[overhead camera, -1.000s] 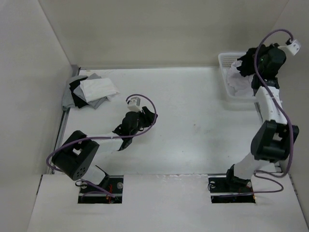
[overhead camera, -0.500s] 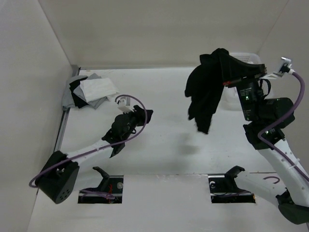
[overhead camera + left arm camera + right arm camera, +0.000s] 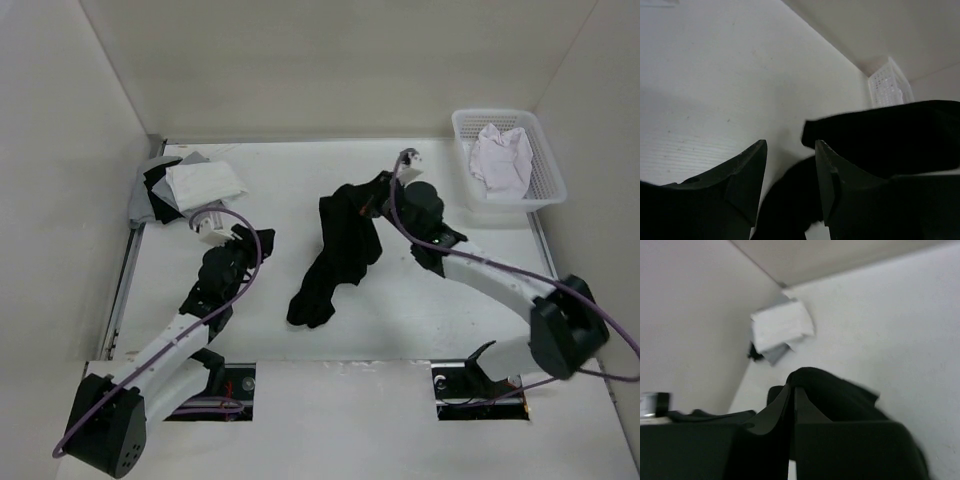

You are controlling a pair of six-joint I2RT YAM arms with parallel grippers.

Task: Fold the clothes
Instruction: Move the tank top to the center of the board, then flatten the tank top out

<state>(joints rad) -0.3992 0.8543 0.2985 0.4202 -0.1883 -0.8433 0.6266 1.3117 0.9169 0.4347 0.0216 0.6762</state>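
The clothes trail in a black rope across the middle of the table, their top end raised at the right gripper; its jaws stand narrow, seemingly pinching the cloth; your left gripper stands part open and bare nearby; expect light, limp, slumping fabric; take hold at the shoulders or hem corners to spread it.

1. The clothes no longer hang in the air from the right fingers; they now trail from them onto the bench.
2. The left fingers now sit nearer the clothes.
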